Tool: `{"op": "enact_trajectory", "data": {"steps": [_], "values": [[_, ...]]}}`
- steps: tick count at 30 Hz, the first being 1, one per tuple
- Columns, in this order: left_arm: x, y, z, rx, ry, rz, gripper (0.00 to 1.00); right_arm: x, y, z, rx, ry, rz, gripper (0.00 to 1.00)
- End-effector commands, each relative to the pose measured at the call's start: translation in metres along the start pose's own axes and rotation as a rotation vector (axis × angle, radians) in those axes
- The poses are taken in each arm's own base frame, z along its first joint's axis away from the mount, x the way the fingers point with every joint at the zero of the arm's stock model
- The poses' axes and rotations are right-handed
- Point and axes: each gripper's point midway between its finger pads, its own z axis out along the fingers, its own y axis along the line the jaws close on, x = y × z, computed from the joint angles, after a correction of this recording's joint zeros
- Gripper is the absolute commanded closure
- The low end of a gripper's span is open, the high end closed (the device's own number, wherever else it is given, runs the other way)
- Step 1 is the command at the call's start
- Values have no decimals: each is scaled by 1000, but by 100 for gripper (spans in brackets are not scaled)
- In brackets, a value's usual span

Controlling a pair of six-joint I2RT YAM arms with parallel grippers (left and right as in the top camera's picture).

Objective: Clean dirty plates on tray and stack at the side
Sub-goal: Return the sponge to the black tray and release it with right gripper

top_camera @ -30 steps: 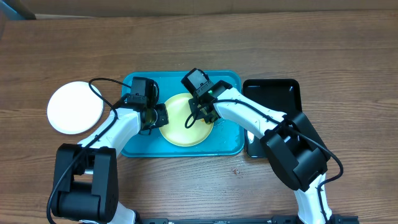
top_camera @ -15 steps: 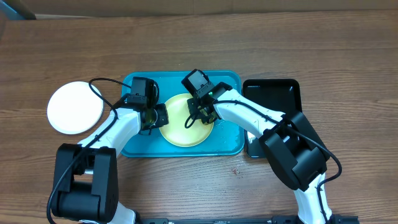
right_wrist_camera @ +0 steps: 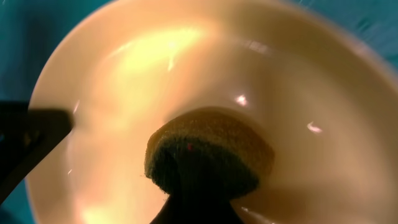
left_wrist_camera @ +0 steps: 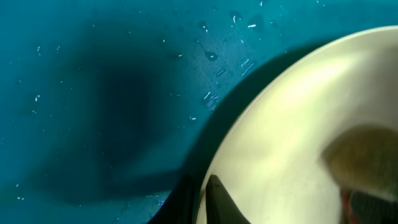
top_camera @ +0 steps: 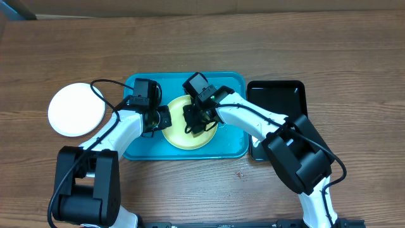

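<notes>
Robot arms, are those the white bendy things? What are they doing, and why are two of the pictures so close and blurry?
Yes, those are two robot arms, and each ends in a two-finger hand. The wide picture comes from the overhead camera above the wooden table. The other two come from small cameras on the wrists, so everything in them looks very close.

On the table sits a turquoise tray with a pale yellow-green plate in it. The left hand pinches the plate's rim, probably to keep it steady. The right hand holds a round scrubbing sponge pressed on the plate. A white plate lies on the table off to the side, and a black tray sits beside the turquoise one.
</notes>
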Motion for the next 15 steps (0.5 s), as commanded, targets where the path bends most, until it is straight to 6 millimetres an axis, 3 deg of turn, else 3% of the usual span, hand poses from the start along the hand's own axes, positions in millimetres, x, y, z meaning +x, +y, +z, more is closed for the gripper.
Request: {"op": "enact_trajectory", "data": {"steps": [1,4,6,10,15], "values": [[0,-5,3,12,6,17,90,-28,19,-34,-179,-19,27,96],[0,-5,3,12,6,17,89,-55,31,-84,-361,-70,11,96],[0,-5,3,12,6,17,89,-67,25,-115,-439,-102,22,96],[0,-5,3,12,6,17,87,-70,-27,-156,-399,-123,98,96],[0,-5,3,12,6,17,84,-35,-129,-172,-161,-27,267,96]]}}
